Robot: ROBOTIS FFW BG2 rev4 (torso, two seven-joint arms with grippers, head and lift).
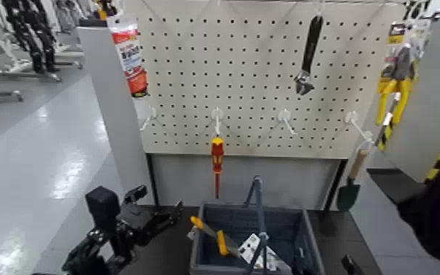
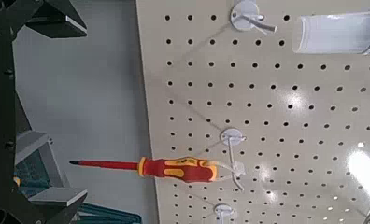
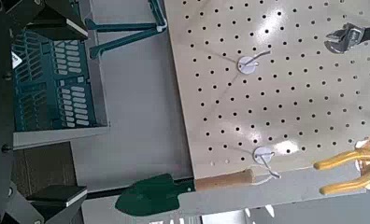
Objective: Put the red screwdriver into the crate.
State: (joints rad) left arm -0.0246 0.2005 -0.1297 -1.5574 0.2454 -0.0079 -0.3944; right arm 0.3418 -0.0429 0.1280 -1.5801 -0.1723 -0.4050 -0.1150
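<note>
On a pegboard hook [image 1: 218, 115], the red screwdriver [image 1: 218, 159] is hanging by its loop, tip down, above the crate [image 1: 196, 249], whose hoop handle is standing upright. We are holding our left gripper [image 2: 60, 112] beside it, empty jaws spread, presumably to close around the handle; our right gripper [image 3: 62, 113] is waiting by the crate's other side, jaws also spread.

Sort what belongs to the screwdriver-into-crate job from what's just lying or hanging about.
Job:
- red screwdriver
- crate
- left pincer

Just about:
- adjustable wrench
- garden trowel
- yellow-handled pliers
- orange-handled tool in the crate
</note>
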